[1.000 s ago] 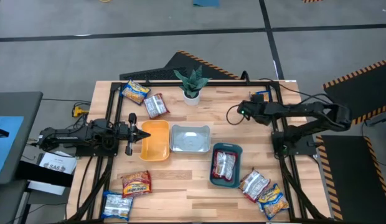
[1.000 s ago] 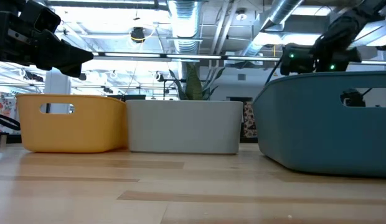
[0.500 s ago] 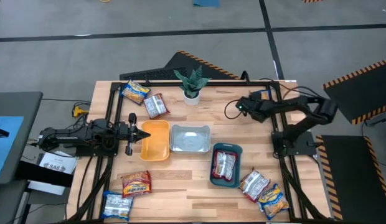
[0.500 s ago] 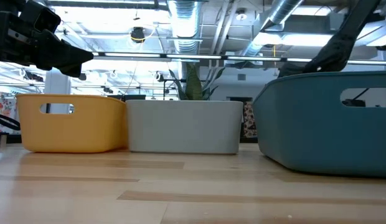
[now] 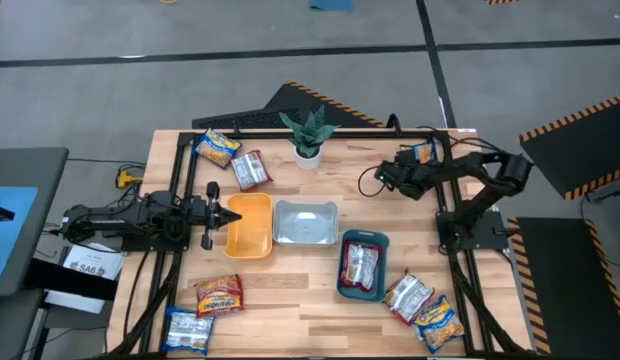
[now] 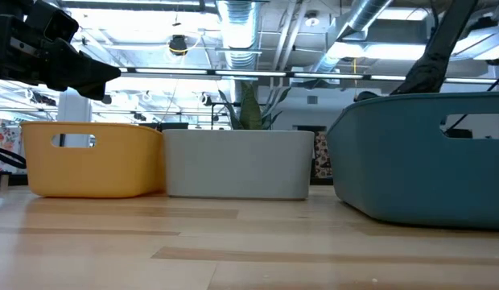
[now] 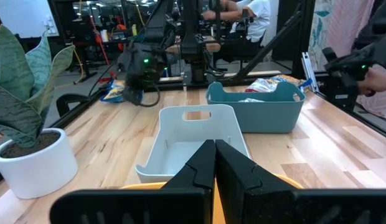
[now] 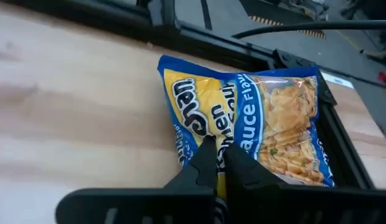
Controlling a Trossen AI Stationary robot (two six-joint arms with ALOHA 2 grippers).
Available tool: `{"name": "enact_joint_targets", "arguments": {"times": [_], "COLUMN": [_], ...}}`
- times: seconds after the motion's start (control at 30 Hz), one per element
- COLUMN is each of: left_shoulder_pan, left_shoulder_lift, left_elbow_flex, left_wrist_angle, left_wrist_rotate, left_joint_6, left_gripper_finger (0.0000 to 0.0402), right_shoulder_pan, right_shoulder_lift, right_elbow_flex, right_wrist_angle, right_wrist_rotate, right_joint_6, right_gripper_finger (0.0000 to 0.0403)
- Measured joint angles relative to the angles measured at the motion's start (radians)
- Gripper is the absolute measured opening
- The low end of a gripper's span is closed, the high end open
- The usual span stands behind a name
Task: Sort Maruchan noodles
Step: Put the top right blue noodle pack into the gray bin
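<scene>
Right tool (image 8: 215, 163) sits over the far right corner of the desk (image 5: 290, 290), fingers pressed together at the edge of a yellow-and-blue packet (image 8: 255, 118) lying flat by the desk frame; whether it really pinches the wrapper I cannot tell. Looks like the pick step, so next it likely needs a firm pinch, a lift, then a carry to a tray. Left tool (image 5: 212, 213) waits at the left edge beside the orange tray (image 5: 248, 226), fingers pressed together, holding nothing. Grey tray (image 5: 306, 222) in the middle looks empty; teal tray (image 5: 364, 266) already holds a silver-and-red packet (image 5: 362, 264). Other packets loose: two far left (image 5: 233, 158), two near left (image 5: 205, 310), two near right (image 5: 422, 308). Potted plant (image 5: 308, 135) stands between the right tool and the far-left packets, cables trail near the right arm; either could snag a carry.
</scene>
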Motion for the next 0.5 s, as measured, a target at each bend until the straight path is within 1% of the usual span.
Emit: {"name": "enact_joint_targets", "arguments": {"times": [0.13, 0.27, 0.37, 0.43, 0.5], "left_shoulder_pan": [0.000, 0.000, 0.000, 0.000, 0.000], "left_shoulder_lift": [0.000, 0.000, 0.000, 0.000, 0.000], "left_elbow_flex": [0.000, 0.000, 0.000, 0.000, 0.000], "left_wrist_angle": [0.000, 0.000, 0.000, 0.000, 0.000], "left_wrist_rotate": [0.000, 0.000, 0.000, 0.000, 0.000], "left_joint_6": [0.000, 0.000, 0.000, 0.000, 0.000], "left_gripper_finger": [0.0000, 0.0000, 0.0000, 0.0000, 0.0000], "right_shoulder_pan": [0.075, 0.160, 0.240, 0.306, 0.379], "right_shoulder_lift": [-0.107, -0.242, -0.346, -0.404, -0.451], "right_elbow_flex": [0.017, 0.053, 0.089, 0.111, 0.126], "right_wrist_angle": [-0.093, -0.158, -0.140, -0.091, -0.010], "right_wrist_rotate": [-0.022, 0.000, 0.015, 0.015, -0.023], "right_joint_6": [0.001, -0.023, -0.082, -0.174, -0.296], "right_gripper_finger": [0.0016, 0.0014, 0.0014, 0.0014, 0.0014]}}
